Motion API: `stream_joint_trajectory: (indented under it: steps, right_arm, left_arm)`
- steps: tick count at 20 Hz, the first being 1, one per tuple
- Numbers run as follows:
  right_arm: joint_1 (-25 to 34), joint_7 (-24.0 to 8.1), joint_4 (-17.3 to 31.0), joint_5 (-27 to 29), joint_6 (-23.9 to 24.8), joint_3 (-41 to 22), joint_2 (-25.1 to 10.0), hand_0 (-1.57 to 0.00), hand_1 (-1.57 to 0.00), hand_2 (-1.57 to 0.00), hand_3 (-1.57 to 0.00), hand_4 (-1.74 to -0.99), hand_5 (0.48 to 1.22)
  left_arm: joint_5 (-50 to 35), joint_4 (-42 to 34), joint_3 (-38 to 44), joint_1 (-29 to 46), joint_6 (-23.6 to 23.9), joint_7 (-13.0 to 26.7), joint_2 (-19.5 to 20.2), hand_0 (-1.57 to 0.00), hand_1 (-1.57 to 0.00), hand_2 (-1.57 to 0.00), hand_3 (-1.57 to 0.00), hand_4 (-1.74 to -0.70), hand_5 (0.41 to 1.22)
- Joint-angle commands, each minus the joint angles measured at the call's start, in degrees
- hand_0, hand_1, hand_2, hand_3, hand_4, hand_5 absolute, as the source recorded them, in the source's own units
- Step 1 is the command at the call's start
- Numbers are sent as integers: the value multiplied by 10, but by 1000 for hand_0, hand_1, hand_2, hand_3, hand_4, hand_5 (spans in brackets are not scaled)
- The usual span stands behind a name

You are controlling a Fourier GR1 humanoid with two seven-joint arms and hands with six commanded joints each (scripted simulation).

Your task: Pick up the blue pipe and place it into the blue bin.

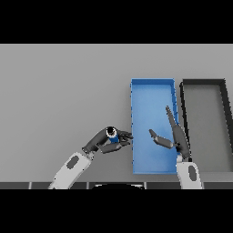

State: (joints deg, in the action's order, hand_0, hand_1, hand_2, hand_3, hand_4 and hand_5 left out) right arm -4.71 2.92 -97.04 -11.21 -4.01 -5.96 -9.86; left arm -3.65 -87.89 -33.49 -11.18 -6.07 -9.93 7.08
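Observation:
A short blue pipe (113, 137) with a dark end cap sits inside my left hand (101, 140), whose fingers and thumb curl round it just left of the blue bin (152, 91). The hand and pipe hover over the grey table beside the bin's left wall. My right hand (174, 134) is over the bin's lower right part, fingers straight and pointing away from me, thumb spread to the left, holding nothing.
A black bin (203, 83) with a grey floor stands right of the blue bin, their walls nearly touching. The grey table (63, 91) stretches wide to the left and far side.

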Motion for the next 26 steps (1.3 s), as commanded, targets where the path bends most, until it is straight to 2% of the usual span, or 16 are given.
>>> stream_joint_trajectory:
  steps: [1,3,4,6,8,12,14,16,18,19,21,22,23,24,26]
  right_arm:
    - [-2,4,2,-1,2,2,-1,1,1,1,1,-1135,559]
    - [0,2,4,-2,3,6,-5,1,1,1,1,-1128,564]
    - [-7,14,0,1,2,7,-6,1,1,1,1,-1126,567]
    - [-8,8,-3,-4,3,1,-2,1,1,1,1,-1123,571]
    - [-10,5,-3,-4,3,3,-5,1,1,1,1,-1124,578]
    - [6,-6,-5,-2,-11,7,-25,1,1,1,1,-1123,578]
    - [15,-17,-9,0,-18,9,-34,1,1,1,1,-1157,578]
    - [13,-7,-5,-1,-20,7,-35,1,-3,1,1,-1191,577]
    - [13,15,-12,25,-33,9,-29,1,-19,-18,1,-1178,569]
    - [17,33,-28,61,-52,20,-34,1,-22,-30,1,-1166,571]
    - [32,38,-57,113,-87,27,-48,1,-14,-25,1,-1175,592]
    - [41,32,-70,135,-102,28,-56,1,-11,-20,1,-1169,597]
    - [55,11,-88,145,-116,25,-73,1,-8,-16,1,-1163,592]
    - [58,-1,-102,160,-139,20,-90,1,-6,-12,1,-1165,589]
    - [81,-50,-133,201,-168,10,-114,1,-4,-8,1,-1177,567]
  left_arm:
    - [-2,-8,4,-4,-2,6,1,-1554,-1558,-1560,-1557,-1475,1216]
    - [1,-24,2,-18,-6,35,-4,-1560,-1562,-1564,-1562,-1473,1218]
    - [2,-21,4,-23,-13,38,-4,-1562,-1564,-1565,-1564,-1473,1218]
    - [4,-20,4,-27,-19,56,-12,-1566,-1567,-1567,-1566,-1473,1219]
    - [4,-29,2,-21,-32,50,-11,-1568,-1568,-1569,-1568,-1473,1220]
    - [11,-39,6,-17,-38,68,-15,-1570,-1570,-1570,-1570,-1474,1220]
    - [12,-40,14,-16,-42,71,-14,-1570,-1570,-1570,-1570,-1474,1220]
    - [20,-42,13,-13,-45,69,-19,-1570,-1571,-1571,-1571,-1474,1220]
    - [24,-34,19,-12,-51,63,-21,-1571,-1571,-1571,-1571,-1475,1221]
    - [28,-33,21,-12,-52,59,-23,-1571,-1571,-1571,-1571,-1475,1221]
    - [32,-39,21,-4,-58,57,-23,-1571,-1571,-1571,-1571,-1475,1221]
    - [32,-36,26,-12,-59,68,-28,-1571,-1571,-1571,-1571,-1475,1221]
    - [38,-34,23,-9,-59,70,-31,-1571,-1571,-1571,-1571,-1474,1221]
    - [40,-36,26,-3,-64,63,-25,-1571,-1571,-1571,-1571,-1474,1221]
    - [42,-42,29,-1,-70,66,-24,-1571,-1571,-1571,-1571,-1473,1221]
